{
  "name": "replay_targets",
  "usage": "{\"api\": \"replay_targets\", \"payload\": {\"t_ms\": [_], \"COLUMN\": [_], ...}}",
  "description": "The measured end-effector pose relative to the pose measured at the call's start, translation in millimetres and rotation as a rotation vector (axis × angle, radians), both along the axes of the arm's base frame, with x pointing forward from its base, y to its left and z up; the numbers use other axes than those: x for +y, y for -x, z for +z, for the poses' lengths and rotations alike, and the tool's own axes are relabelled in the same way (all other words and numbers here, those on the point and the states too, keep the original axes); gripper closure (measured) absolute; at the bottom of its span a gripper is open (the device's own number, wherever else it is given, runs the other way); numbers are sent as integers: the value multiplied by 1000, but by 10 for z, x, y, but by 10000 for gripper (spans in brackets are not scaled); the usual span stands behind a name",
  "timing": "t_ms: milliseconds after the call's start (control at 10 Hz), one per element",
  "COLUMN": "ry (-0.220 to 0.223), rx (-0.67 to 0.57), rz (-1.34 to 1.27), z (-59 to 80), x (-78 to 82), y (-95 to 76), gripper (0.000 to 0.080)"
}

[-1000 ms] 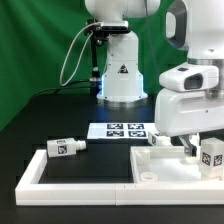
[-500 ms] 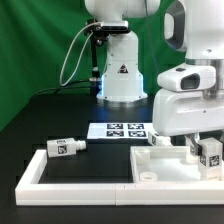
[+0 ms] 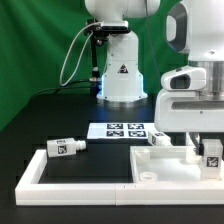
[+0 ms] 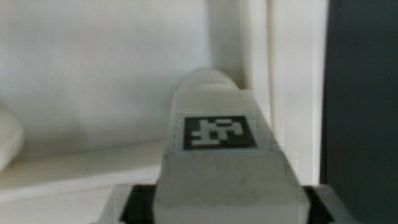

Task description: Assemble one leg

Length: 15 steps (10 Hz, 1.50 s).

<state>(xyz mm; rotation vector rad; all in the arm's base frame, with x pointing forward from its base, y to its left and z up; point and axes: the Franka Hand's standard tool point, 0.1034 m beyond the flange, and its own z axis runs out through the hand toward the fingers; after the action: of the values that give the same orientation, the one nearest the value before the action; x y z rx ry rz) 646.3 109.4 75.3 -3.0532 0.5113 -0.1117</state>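
The hand (image 3: 209,150) pinches a leg (image 3: 212,155) upright at the exterior view's right edge, standing in the white tabletop (image 3: 170,168) that lies flat on the table (image 3: 60,115). In the wrist view the leg (image 4: 222,140) fills the picture, its tag facing the camera, with the dark fingers (image 4: 139,203) pressed against its lower sides and a white surface behind it.

The step in hand looks like screwing this leg into its mounting spot on the tabletop. I judge that the next move calls for turning the leg in its hole, then letting go, turning the hand back and gripping it again.

Counted: three legs are clear, the held one, a second leg (image 3: 66,147) lying on its side on the frame (image 3: 40,170) at the exterior view's left, and a third behind the tabletop. There is one tabletop, one frame and one marker board (image 3: 118,130), lying well behind them.
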Motion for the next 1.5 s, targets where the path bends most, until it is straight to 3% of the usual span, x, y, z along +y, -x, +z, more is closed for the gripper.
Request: {"api": "replay_targets", "payload": {"t_ms": [200, 400, 600, 900, 1100, 1300, 1500], "ry": [-31, -96, -138, -131, -105, -96, -76], "rx": [15, 22, 37, 32, 11, 2, -6], "rz": [-384, -738, -960, -874, -511, -298, -152], "z": [-17, -26, -28, -32, -28, 38, 7], "x": [-21, -45, -45, -44, -6, 194, 121], "y": [13, 24, 52, 54, 55, 77, 75], "gripper": [512, 512, 511, 510, 195, 162, 152]}}
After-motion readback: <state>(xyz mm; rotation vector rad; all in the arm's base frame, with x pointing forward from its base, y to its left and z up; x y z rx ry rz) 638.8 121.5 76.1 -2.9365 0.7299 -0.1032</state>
